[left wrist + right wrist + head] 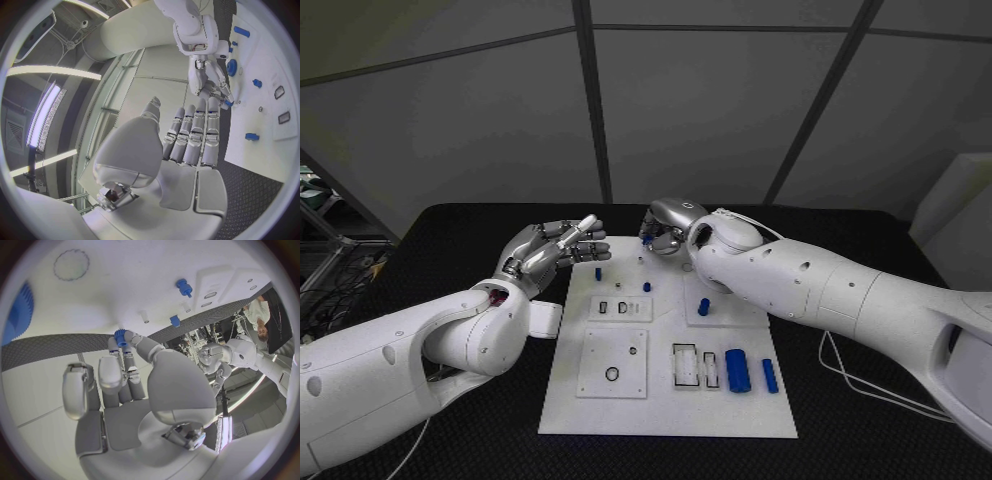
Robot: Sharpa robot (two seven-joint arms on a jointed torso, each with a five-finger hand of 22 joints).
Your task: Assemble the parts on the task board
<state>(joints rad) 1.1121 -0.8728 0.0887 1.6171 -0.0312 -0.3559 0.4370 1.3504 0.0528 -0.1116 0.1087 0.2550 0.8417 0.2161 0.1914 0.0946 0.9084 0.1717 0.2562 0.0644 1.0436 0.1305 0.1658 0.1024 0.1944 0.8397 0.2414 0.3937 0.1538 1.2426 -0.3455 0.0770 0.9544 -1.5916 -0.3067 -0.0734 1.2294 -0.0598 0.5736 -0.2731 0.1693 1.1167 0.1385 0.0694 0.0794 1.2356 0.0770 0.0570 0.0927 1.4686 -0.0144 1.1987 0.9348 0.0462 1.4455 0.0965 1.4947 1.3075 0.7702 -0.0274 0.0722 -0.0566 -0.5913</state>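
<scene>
White task board point(668, 400) on the black tabletop point(877, 420) — both hands raised near its far end.

Right hand point(672, 228) hovered over the board's far edge, its fingers point(128, 360) pinching a small blue part point(120, 337) at their tips, just above the white surface. Left hand point(560, 247) hung beside the board's far left corner, holding nothing, its fingers point(194, 135) straight and side by side, thumb apart. Other blue parts sat on the board: a small peg point(597, 272) and another point(648, 286) standing near the far end, a short piece point(704, 307) on a raised block to the right of the middle, and two longer cylinders point(737, 370) point(770, 375) lying side by side near the right edge. A black-outlined round hole was in the near-left plate.
</scene>
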